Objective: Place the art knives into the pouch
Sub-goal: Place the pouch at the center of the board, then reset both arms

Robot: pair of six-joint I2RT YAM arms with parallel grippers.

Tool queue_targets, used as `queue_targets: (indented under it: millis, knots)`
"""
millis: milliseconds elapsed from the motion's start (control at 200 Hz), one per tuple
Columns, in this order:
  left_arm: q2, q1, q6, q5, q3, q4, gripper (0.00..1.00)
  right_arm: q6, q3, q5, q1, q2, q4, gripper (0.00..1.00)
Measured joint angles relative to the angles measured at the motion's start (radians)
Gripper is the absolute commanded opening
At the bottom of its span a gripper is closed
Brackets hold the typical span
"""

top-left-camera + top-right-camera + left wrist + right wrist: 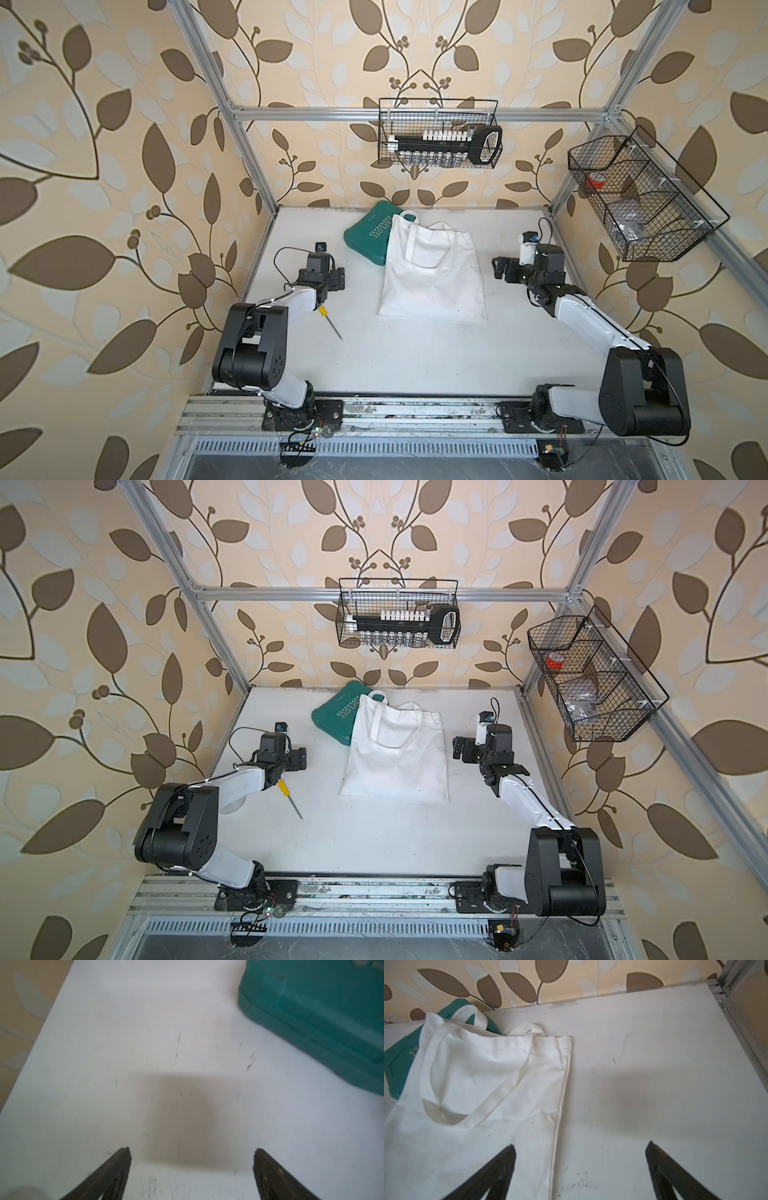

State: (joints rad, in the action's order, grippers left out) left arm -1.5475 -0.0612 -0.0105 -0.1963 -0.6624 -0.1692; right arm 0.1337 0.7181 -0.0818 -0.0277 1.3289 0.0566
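Yellow-handled tool, presumably the art knife (330, 324), is not picked up yet. It lies on the surface (415, 361) behind the left jaws, against the left arm (286, 301), outside the left wrist view. Left jaws are spread wide and empty over bare surface, green case (322, 1022) ahead and off to one side. Pouch (432, 274) lies flat between both jaw sets, mouth apparently closed, top edge overlapping the case. Right jaws are spread and empty, one finger (500, 1167) above the pouch's side seam. Grasp, opening the mouth and insertion all remain.
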Motion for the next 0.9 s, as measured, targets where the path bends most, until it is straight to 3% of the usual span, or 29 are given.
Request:
queue_targets:
  millis: [155, 340, 530, 695, 900]
  knots:
    - [-0.023, 0.004, -0.01, -0.003, 0.045, -0.074, 0.99, -0.017, -0.064, 0.046, -0.029, 0.059, 0.113, 1.0]
    - [-0.024, 0.004, -0.011, -0.002, 0.045, -0.154, 0.99, -0.027, -0.224, 0.119, -0.031, 0.102, 0.373, 1.0]
    - [-0.022, 0.004, -0.011, -0.002, 0.063, -0.218, 0.99, -0.027, -0.281, 0.164, -0.031, 0.107, 0.49, 1.0]
    - [0.023, 0.004, -0.015, -0.003, 0.18, -0.332, 0.99, -0.042, -0.355, 0.193, 0.002, 0.139, 0.715, 1.0]
    - [0.033, -0.025, -0.012, -0.032, 0.309, -0.504, 0.99, -0.068, -0.393, 0.205, 0.024, 0.169, 0.78, 1.0]
